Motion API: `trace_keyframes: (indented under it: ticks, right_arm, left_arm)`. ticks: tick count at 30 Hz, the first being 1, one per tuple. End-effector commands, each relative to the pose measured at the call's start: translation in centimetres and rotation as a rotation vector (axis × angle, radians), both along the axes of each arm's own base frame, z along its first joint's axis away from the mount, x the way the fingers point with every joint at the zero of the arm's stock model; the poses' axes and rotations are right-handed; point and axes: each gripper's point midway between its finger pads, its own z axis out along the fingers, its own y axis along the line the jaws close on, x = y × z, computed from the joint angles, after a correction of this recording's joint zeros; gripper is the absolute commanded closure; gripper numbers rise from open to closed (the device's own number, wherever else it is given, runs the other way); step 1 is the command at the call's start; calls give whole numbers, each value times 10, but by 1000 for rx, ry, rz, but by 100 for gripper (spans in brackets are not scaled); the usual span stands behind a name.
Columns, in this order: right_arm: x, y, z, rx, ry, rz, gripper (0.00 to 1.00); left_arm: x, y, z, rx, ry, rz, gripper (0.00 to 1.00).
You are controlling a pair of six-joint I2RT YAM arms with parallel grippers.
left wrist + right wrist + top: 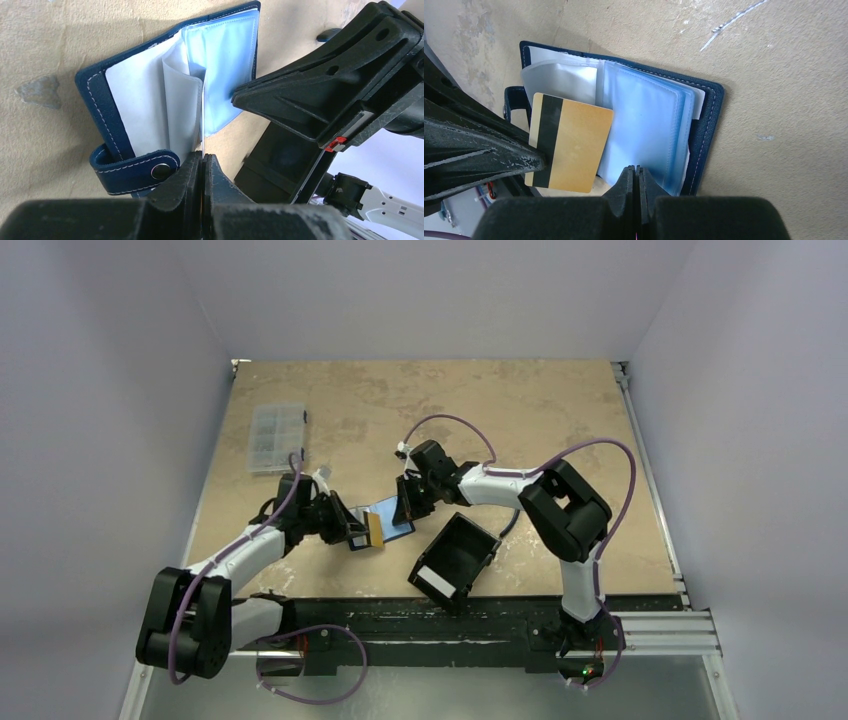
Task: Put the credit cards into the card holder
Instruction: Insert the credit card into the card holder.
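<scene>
Closest to the lens, the left hand (203, 162) is clenched on a gold credit card (569, 145) with a black stripe, pinching it by one long edge. The card hangs over the left half of the card holder (644, 115), which lies open on the surface (500, 410) between the two arms. Its strap is flopped out on the left side. The card's free edge reaches the fold between the clear sleeves and the pale blue ones. I cannot tell whether it has entered a pocket. Further right, the right hand (636, 172) is shut on nothing, its tip resting on the blue sleeves. A black tray (455, 560) sits just beyond.

The likely failure is the card's corner catching a sleeve lip, which would buckle the sleeve instead of sliding in. A push from that could skid the holder, since only one fingertip pins it. The two hands are also close enough to collide.
</scene>
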Motion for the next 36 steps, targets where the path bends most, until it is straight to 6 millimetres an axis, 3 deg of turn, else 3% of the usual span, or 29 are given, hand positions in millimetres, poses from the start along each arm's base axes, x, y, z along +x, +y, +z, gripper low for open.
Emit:
trace_keyframes:
  ticks: [1, 36]
  right_arm:
    - [6, 1, -8, -20, -18, 5, 100]
    - [5, 2, -14, -18, -10, 14, 100]
  left_arm:
    - [8, -2, 4, -25, -42, -7, 100]
    - [25, 5, -4, -44, -128, 112, 100]
